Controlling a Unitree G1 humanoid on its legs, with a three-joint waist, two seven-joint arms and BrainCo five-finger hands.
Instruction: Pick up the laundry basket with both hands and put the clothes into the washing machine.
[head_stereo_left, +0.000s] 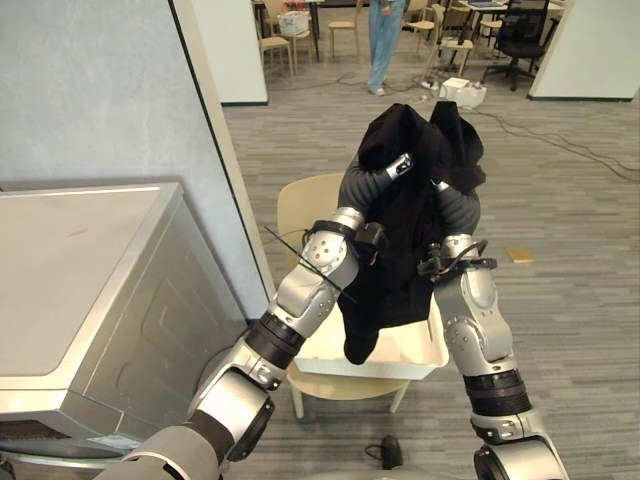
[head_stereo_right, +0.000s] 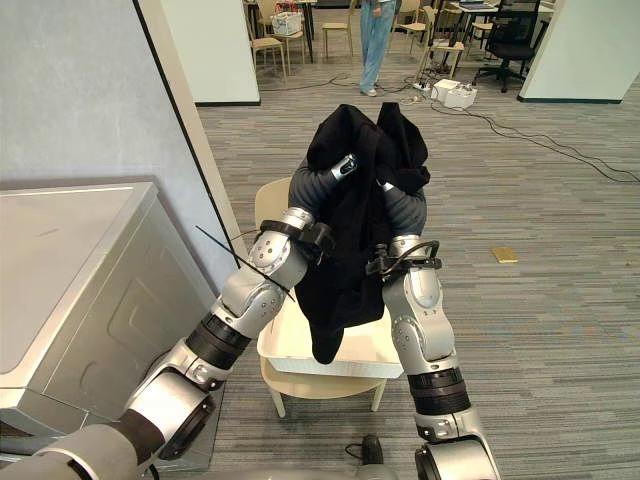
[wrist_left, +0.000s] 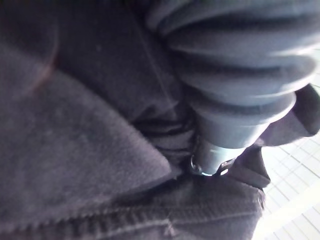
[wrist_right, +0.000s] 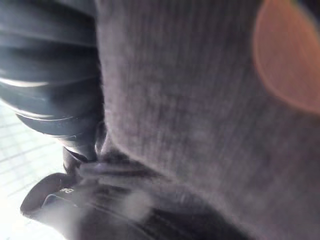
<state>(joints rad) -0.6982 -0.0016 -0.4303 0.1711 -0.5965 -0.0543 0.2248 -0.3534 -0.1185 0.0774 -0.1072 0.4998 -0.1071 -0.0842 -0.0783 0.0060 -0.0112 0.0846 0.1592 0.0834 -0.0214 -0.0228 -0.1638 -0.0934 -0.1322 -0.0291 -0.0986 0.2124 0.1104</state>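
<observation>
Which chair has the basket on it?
The cream chair directly below the raised black garment; the white basket sits on its seat. The other chairs stand far back.

Black garment (head_stereo_left: 400, 260) drapes the left robot hand (head_stereo_left: 399, 166) and right robot hand (head_stereo_left: 453, 204), hiding most of each; beneath it, the laundry basket (head_stereo_left: 415, 352) is partly concealed.

Head views evenly bright, soft shadows; wrist views dim against dark garment (wrist_left: 75, 150), floor (wrist_left: 295, 200) glaring.

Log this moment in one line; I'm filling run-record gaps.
left hand, right hand: raised in black garment | laundry basket: on chair | washing machine: untouched
</observation>
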